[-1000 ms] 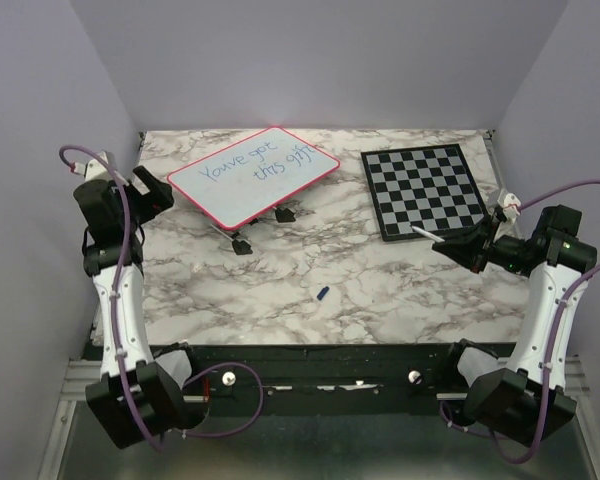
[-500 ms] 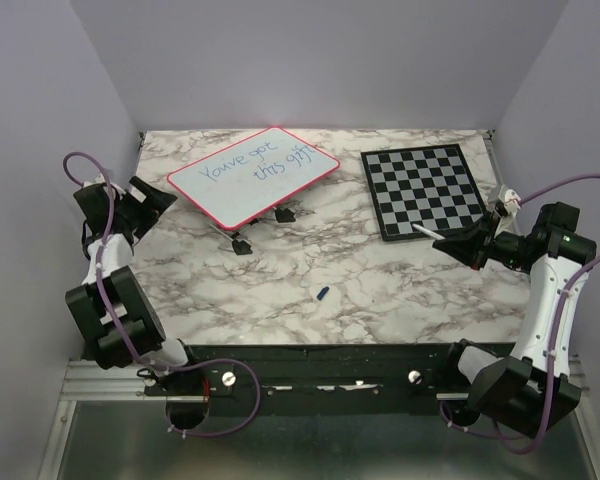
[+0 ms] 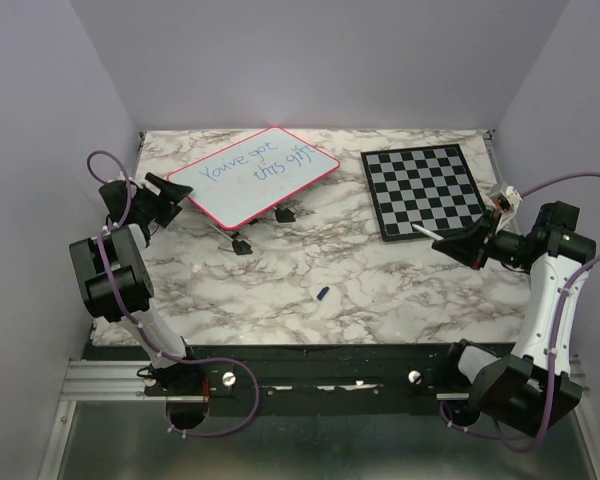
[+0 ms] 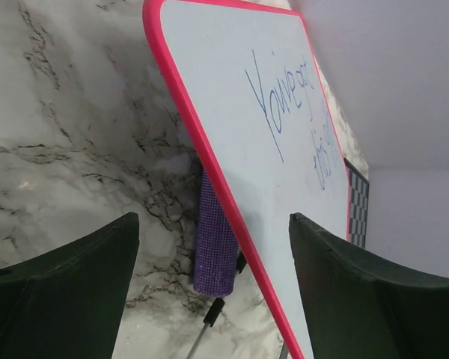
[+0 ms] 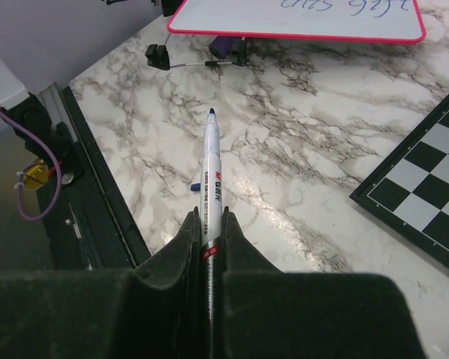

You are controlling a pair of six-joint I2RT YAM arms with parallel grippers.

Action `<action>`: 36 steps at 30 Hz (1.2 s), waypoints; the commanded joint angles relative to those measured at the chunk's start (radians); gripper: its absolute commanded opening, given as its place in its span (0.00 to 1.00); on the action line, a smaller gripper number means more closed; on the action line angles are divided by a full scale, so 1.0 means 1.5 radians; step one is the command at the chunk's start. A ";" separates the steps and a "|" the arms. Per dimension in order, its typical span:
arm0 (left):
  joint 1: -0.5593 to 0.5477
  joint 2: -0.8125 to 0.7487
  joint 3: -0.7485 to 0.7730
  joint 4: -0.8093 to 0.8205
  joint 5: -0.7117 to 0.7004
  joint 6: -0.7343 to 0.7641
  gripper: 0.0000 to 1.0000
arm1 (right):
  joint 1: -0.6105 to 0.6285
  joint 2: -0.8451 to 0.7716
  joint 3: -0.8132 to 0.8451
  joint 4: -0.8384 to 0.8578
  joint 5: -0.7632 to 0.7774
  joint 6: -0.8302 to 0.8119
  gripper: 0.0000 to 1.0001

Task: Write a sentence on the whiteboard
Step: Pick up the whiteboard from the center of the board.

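Note:
The whiteboard (image 3: 252, 176), white with a pink-red rim, stands tilted on a small wire stand at the back left. The sentence (image 3: 255, 160) in thin blue marker reads roughly "You've got this gift". My left gripper (image 3: 172, 190) is open at the board's left edge; in the left wrist view the whiteboard's rim (image 4: 209, 157) runs between the two spread fingers (image 4: 67, 284). My right gripper (image 3: 460, 243) is shut on a white marker (image 5: 212, 161), uncapped tip forward, held above the table near the chessboard's front corner.
A grey-and-black chessboard (image 3: 425, 190) lies at the back right. A small blue cap (image 3: 322, 293) lies on the marble table (image 3: 360, 280) near the middle front. A purple glittery piece (image 4: 215, 239) sits under the board beside the stand's black-tipped wire feet (image 3: 242, 245).
The left arm has folded down and its gripper has moved right, from beside the left wall to the whiteboard's left edge. The right gripper with the marker has barely moved.

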 commanded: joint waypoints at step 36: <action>-0.052 -0.025 0.162 0.223 0.040 -0.193 0.00 | 0.018 -0.023 -0.036 0.105 0.022 0.121 0.01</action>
